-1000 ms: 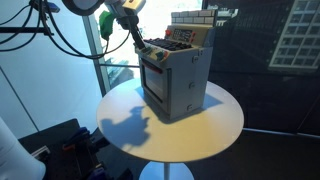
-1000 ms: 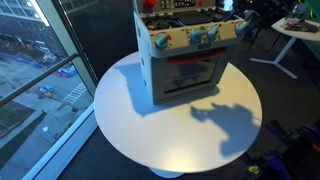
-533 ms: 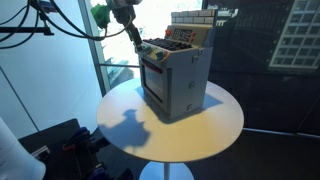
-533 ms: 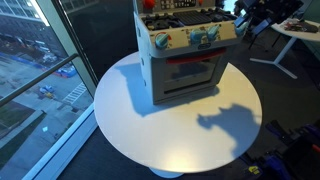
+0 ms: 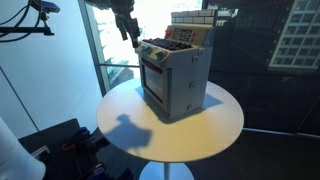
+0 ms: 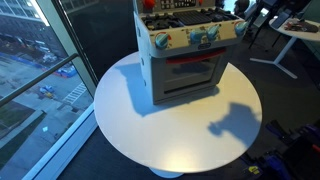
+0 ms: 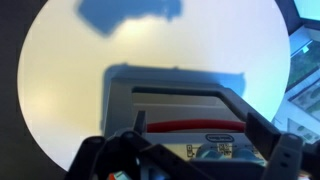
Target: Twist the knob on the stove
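The black claw [image 5: 127, 34] hangs open and empty, close to the small grey boxy toy stove's [image 5: 178, 82] coloured knobs [image 6: 198, 37]; no twist looks underway.

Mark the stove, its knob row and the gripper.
stove [image 5: 180, 85]: exterior view, on its grey side wall.
knob row [image 6: 200, 37]: exterior view, on one knob near the row's middle.
gripper [image 5: 130, 36]: exterior view, midway between its fingertips.
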Robot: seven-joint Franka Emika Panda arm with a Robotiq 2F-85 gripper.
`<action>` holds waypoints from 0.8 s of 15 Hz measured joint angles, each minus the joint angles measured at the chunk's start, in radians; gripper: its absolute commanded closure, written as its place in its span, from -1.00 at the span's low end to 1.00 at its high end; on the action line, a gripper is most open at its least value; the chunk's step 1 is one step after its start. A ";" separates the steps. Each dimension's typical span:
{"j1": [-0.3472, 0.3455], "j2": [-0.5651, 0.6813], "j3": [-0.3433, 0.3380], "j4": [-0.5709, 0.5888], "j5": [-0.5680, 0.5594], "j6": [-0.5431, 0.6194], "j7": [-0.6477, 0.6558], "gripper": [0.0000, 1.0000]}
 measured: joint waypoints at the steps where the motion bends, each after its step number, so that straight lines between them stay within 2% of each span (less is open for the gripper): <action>1: -0.005 -0.004 0.000 0.012 -0.002 -0.035 -0.016 -1.00; 12: -0.065 -0.105 -0.007 0.042 -0.062 -0.231 -0.070 -1.00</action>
